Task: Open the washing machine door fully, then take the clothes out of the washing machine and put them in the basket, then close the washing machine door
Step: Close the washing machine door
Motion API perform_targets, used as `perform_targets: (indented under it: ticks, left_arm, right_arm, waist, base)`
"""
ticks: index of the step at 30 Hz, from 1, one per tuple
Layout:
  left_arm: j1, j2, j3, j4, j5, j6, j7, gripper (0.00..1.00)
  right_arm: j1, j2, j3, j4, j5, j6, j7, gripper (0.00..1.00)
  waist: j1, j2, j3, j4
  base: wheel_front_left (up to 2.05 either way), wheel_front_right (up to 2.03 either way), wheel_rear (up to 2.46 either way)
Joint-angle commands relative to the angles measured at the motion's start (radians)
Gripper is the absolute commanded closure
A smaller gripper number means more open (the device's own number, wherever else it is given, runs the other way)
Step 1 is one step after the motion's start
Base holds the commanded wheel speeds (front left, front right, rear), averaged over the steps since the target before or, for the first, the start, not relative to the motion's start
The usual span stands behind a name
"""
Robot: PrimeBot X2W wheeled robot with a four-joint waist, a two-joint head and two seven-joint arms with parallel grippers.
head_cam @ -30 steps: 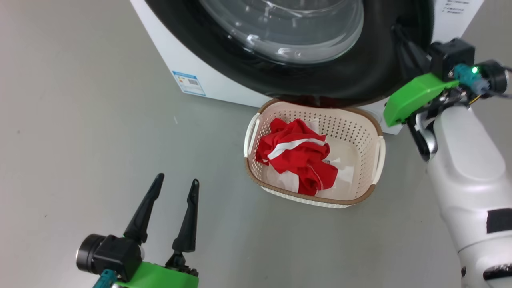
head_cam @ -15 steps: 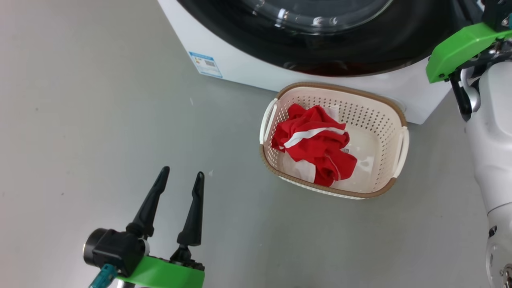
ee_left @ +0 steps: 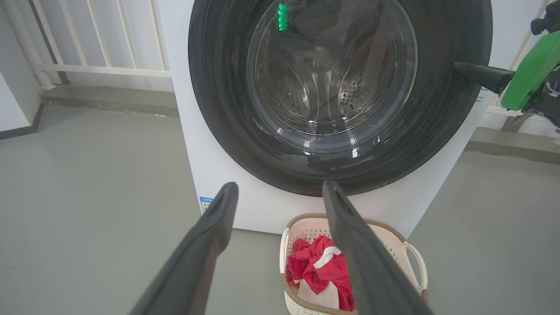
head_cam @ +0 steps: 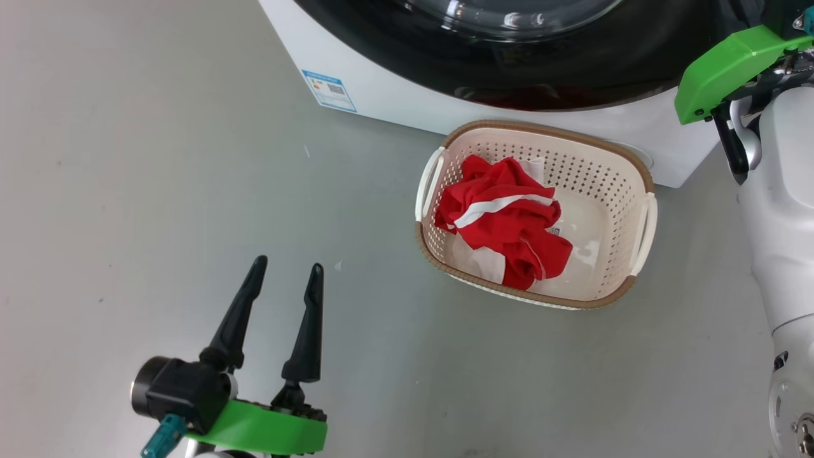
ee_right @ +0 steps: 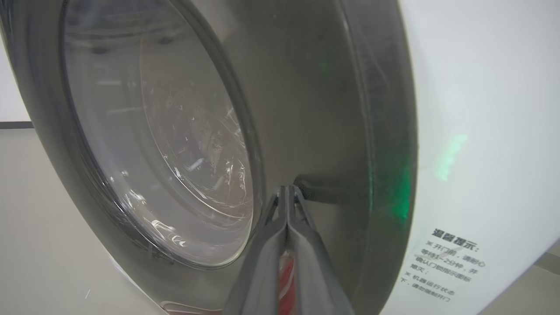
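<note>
The washing machine door [ee_right: 315, 109] is sitting closed against the washing machine [ee_right: 472, 109]. The right claw [ee_right: 286, 189], pinched shut and empty, is pressing its tips on the black rim, probably to seat the latch. Below that claw the clothes [head_cam: 502, 216] are lying in the basket [head_cam: 639, 172], so unloading looks done. The left claw [head_cam: 287, 268] is hanging wide open and empty, well back from the basket and out of the way.

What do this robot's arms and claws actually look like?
The left claw and right claw each have two long, tapering dark fingers. Behind the left fingers sit a bright green shell, a black block with a round end, and a teal plug. The right forearm is smooth, glossy white, with a matching green shell at its wrist.
</note>
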Motion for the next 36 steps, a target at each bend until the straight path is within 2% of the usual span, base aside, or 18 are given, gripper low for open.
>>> perform_targets:
  ticks: [1,8,9,10,11,12,20,25,36]
  left_arm:
    - [-0.022,0.012,0.031,-0.027,0.000,0.007,-0.008,0.00]
    - [-0.019,0.012,0.034,-0.018,-0.005,0.010,-0.008,0.00]
    - [-0.018,0.012,0.035,-0.017,-0.009,0.011,-0.008,0.00]
    - [-0.018,0.012,0.035,-0.015,-0.010,0.010,-0.008,0.00]
    - [-0.017,0.012,0.036,-0.013,-0.009,0.010,-0.008,0.00]
    - [-0.016,0.012,0.037,-0.011,-0.006,0.009,-0.008,0.00]
    - [-0.006,0.012,0.067,0.014,-0.018,-0.010,-0.008,0.00]
    - [0.000,0.012,0.108,0.033,-0.024,-0.015,-0.008,0.00]
    - [0.034,0.012,0.150,0.051,-0.003,-0.029,-0.008,0.00]
  right_arm:
    - [-0.044,-0.004,-0.004,-0.038,-0.007,-0.010,-0.005,1.00]
    - [0.015,0.030,0.022,-0.090,0.016,-0.010,-0.005,1.00]
    - [0.031,0.036,0.030,-0.106,0.025,-0.010,-0.005,0.74]
    - [0.049,0.042,0.038,-0.122,0.037,-0.010,-0.005,0.53]
    - [0.070,0.047,0.049,-0.139,0.046,-0.010,-0.005,0.17]
    - [0.091,0.051,0.060,-0.156,0.054,-0.010,-0.005,0.00]
    - [0.270,0.068,0.192,-0.262,0.130,-0.010,-0.005,0.00]
    - [0.358,0.069,0.240,-0.301,0.179,-0.010,-0.005,0.00]
    - [0.554,0.070,0.210,-0.415,0.251,-0.010,-0.005,0.00]
  waist:
    - [0.0000,0.0000,-0.002,-0.004]
    - [0.0000,0.0000,-0.027,-0.038]
    - [0.0000,0.0000,-0.031,-0.044]
    - [0.0000,0.0000,-0.036,-0.050]
    - [0.0000,0.0000,-0.042,-0.056]
    - [0.0000,0.0000,-0.047,-0.063]
    - [0.0000,0.0000,-0.093,-0.131]
    - [0.0000,0.0000,-0.121,-0.180]
    - [0.0000,0.0000,-0.211,-0.268]
  base:
    - [0.00,0.00,0.00]
    - [0.00,0.00,0.00]
    - [0.00,0.00,0.00]
    - [0.00,0.00,0.00]
    - [0.00,0.00,0.00]
    - [0.00,0.00,0.00]
    - [0.00,0.00,0.00]
    - [0.00,0.00,0.00]
    - [0.00,0.00,0.00]
